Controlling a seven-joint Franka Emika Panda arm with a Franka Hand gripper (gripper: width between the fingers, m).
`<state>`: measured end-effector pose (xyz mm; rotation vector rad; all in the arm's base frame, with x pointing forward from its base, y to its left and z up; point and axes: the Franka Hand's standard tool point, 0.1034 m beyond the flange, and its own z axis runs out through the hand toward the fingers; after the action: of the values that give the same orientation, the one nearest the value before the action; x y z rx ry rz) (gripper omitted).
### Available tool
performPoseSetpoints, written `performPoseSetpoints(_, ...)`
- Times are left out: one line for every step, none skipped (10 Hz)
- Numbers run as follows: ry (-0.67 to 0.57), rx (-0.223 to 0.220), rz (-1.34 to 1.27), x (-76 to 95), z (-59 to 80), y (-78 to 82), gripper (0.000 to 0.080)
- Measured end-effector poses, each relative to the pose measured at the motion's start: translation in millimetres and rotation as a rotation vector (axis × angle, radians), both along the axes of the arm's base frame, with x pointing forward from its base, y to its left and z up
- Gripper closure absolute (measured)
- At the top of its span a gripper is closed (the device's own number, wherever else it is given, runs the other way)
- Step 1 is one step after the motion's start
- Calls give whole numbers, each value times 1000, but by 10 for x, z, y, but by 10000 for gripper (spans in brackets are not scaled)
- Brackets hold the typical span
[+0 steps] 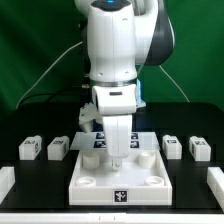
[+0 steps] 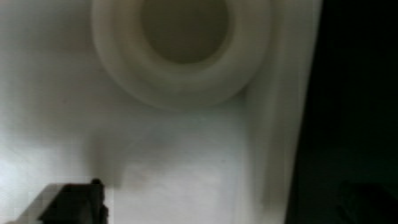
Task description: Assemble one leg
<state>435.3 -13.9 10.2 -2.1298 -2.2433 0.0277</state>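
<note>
A blurred white panel [image 2: 160,150] with a round ringed hole [image 2: 178,35] filled the view, one dark fingertip [image 2: 71,206] at its edge.

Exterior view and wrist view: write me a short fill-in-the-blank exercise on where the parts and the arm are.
Beside the large flat white square panel, ____ small chunky white plastic legs lie on each side. The arm's gripper hangs above the white square ____. The wrist view shows a ____ hole in white plastic.
Missing words: two; panel; round.
</note>
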Motion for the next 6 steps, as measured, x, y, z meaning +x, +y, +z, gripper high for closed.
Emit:
performPoseSetpoints(0,0,-2,0,2,-8,150)
performPoseSetpoints(1,0,-3,-5,-3,-14,276)
performPoseSetpoints(2,0,-4,-7,-6,-15,411)
performPoseSetpoints(2,0,-4,-8,-7,-17,411)
performPoseSetpoints(2,0,-4,-10,-8,-18,619)
performPoseSetpoints(2,0,-5,-10,-8,-21,736)
